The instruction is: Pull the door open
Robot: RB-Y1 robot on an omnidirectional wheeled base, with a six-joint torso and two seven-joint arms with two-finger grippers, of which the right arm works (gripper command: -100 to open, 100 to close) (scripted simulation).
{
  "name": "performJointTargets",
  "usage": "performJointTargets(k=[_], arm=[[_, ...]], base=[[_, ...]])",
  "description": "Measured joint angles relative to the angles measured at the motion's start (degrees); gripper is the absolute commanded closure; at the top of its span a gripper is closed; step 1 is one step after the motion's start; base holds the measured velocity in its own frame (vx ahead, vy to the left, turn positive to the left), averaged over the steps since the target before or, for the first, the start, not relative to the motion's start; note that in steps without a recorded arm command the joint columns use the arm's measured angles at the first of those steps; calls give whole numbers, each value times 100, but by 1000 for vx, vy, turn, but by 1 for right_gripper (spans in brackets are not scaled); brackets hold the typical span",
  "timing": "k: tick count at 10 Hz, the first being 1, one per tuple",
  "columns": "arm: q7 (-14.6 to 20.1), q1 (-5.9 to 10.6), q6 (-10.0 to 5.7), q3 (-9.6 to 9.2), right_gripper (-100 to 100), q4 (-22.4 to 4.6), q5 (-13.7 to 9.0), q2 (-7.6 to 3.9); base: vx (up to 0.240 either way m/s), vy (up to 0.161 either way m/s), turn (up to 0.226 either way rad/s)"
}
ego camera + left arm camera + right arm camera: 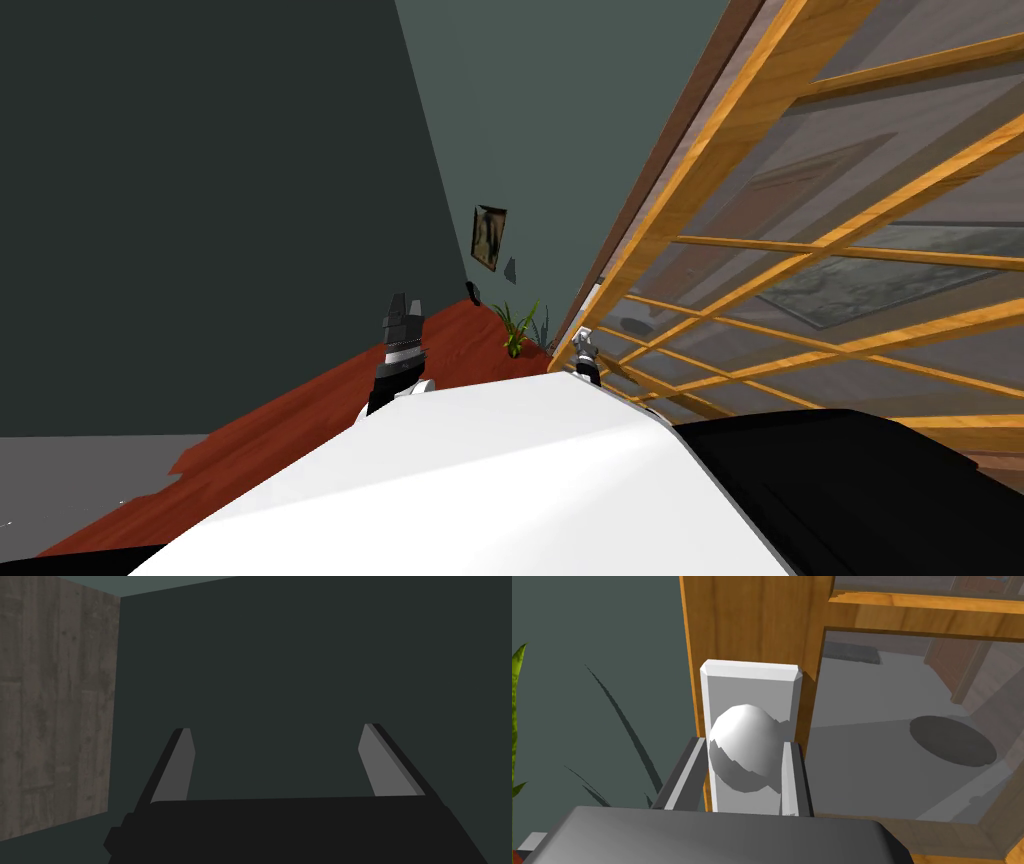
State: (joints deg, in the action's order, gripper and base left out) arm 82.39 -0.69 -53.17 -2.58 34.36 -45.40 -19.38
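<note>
1. Two fingers of the right hand (744, 743) clamp the round white knob (742, 756) on the wood-framed glass door (700, 170), right half of the head view.
2. Left hand (406, 300), centre-left, gapes wide, holding nothing.

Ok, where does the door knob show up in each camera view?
Head view: door knob, small, at the door's edge, right of the plant.
Left wrist view: the left tool, open, held left of the door.
Right wrist view: door knob in the centre, gripped by the right tool, on a white plate.
Shared landmark: the orange wooden door frame.
</note>
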Motion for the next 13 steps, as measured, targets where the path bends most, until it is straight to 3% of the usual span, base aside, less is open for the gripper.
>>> performJointTargets(k=[1,2,6,8,11,13], arm=[[17,3,-5,-3,100,8,5,-8],[-4,-50,33,-42,-100,138,31,-12],[-64,-130,37,62,-100,175,-58,-1],[-97,-156,41,22,-100,236,-63,23],[-62,-30,-75,-132,-100,59,-35,61],[-102,-51,-81,-217,-100,145,-38,80]], base=[[-145,-3,65],[-152,99,-68],[-92,199,-74],[126,-68,-113],[145,-116,-80],[196,-122,-98]])
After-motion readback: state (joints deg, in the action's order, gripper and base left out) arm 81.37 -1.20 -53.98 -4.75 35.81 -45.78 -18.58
